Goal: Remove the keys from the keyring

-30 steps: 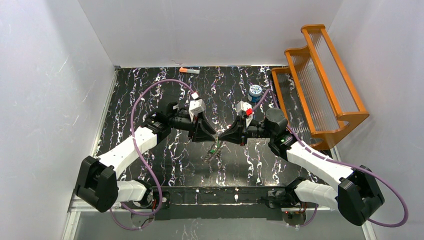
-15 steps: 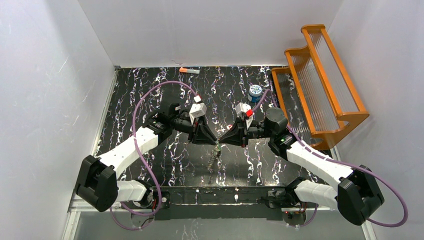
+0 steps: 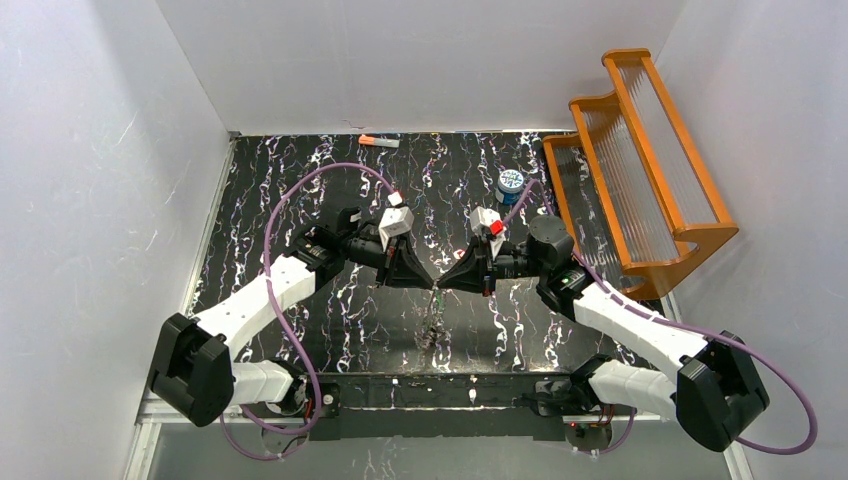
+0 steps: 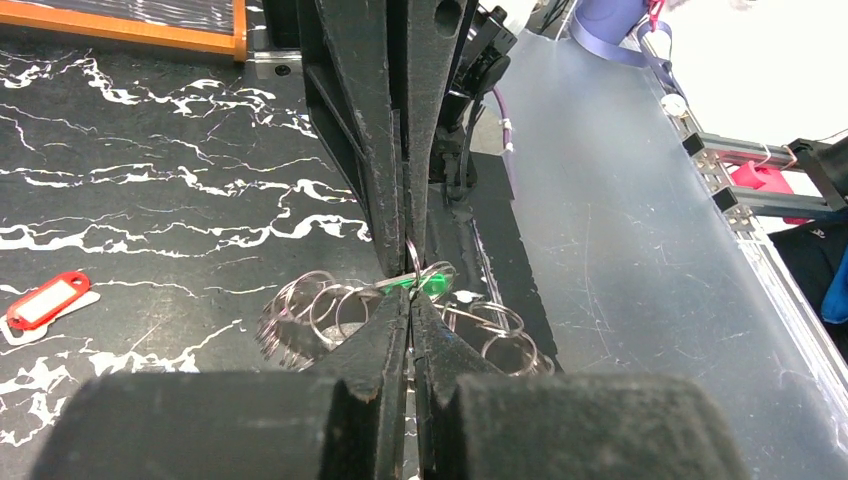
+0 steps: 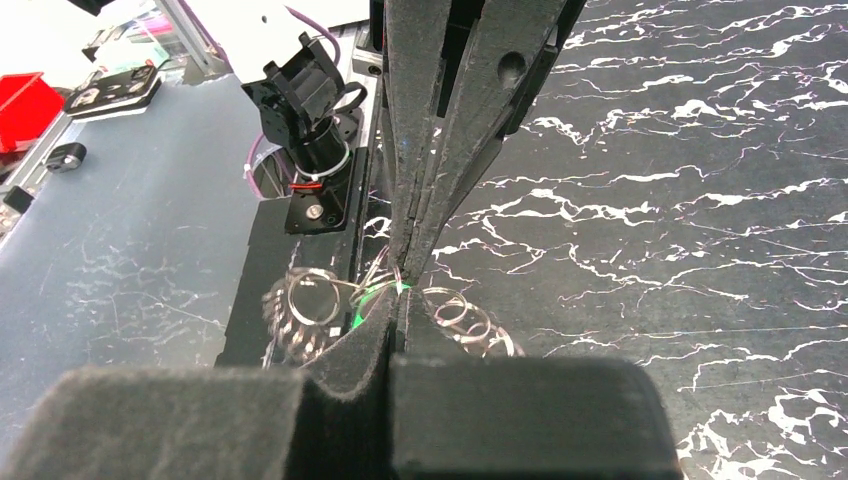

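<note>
Right now both arms meet at frame centre: the left gripper and the right gripper are each clenched, tip to tip, on the keyring, a bunch of silver wire loops hanging below them. A green key sits just beside the pinch; which loop each tip holds I cannot quite tell. If both grip the same loop, pulling apart could merely bend it, and a slipping wire would drop the whole bunch. A red key lies loose at the lower left of the left wrist view. The surface is black marble-patterned, walled in white, with an orange rack at upper right and a canister near it.
</note>
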